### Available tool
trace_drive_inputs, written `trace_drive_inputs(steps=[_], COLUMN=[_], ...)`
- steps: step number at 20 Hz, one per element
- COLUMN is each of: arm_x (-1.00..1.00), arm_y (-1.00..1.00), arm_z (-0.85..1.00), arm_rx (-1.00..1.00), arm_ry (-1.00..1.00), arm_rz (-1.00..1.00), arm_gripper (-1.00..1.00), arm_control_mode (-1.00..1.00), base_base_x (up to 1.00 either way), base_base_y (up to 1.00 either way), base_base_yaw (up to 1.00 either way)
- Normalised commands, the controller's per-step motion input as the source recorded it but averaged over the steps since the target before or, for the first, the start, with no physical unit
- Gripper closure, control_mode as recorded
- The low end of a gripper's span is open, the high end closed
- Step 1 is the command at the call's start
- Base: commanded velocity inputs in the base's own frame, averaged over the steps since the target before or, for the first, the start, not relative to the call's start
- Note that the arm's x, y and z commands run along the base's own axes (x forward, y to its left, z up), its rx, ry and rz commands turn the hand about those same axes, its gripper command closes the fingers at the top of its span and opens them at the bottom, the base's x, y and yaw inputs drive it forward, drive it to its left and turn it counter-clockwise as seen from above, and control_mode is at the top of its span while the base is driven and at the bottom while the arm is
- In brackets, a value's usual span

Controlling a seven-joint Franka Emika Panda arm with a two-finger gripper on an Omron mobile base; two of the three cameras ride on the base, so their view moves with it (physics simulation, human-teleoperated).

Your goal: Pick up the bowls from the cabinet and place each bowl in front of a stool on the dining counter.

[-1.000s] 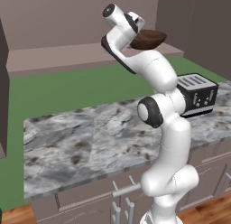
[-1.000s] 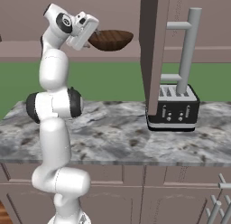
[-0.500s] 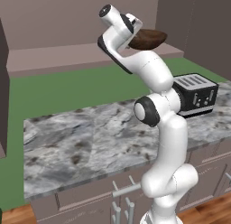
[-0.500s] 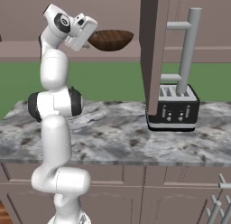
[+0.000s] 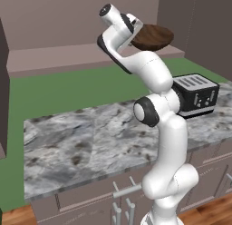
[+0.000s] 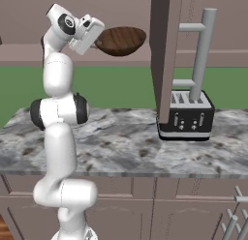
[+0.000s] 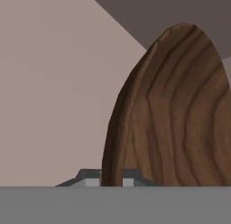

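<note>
Grey-white marbled countertop (image 5: pixel 86 147) nearest, boxy black toaster (image 6: pixel 185 115) at its far end. High above the toaster, claw (image 7: pixel 111 181) clamped on rim of round dark reddish-brown wooden bowl (image 6: pixel 121 40). Bowl beside edge of taupe cabinet door (image 6: pixel 164 50) with long grey bar handle (image 6: pixel 201 55).

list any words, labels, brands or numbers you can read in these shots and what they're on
None: no readable text shows in any view.
The toaster has small light marks around its front controls, too small and blurred to read as letters or numbers.
The wooden bowl held at the gripper carries only wood grain, no label.
The cabinet door, its bar handle and the marble worktop bear no writing.
</note>
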Motion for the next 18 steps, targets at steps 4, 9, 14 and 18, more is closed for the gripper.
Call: trace_drive_inputs(steps=[4,9,14,18], arm_x=[0.00,-0.02,-0.35,-0.59], arm_y=[0.00,0.00,0.00,-0.02], arm_z=[-0.01,-0.06,-0.14,-0.05], arm_rx=[0.01,0.00,0.00,0.00], arm_ry=[0.00,0.00,-0.04,-0.17], arm_rz=[0.00,0.00,0.02,0.00], arm_gripper=[1.00,1.00,1.00,1.00], arm_control_mode=[-1.00,-1.00,-1.00,-1.00], base_base_x=[0.00,0.00,0.00,0.00], base_base_y=[0.00,0.00,0.00,0.00], base_base_yaw=[0.00,0.00,0.00,0.00])
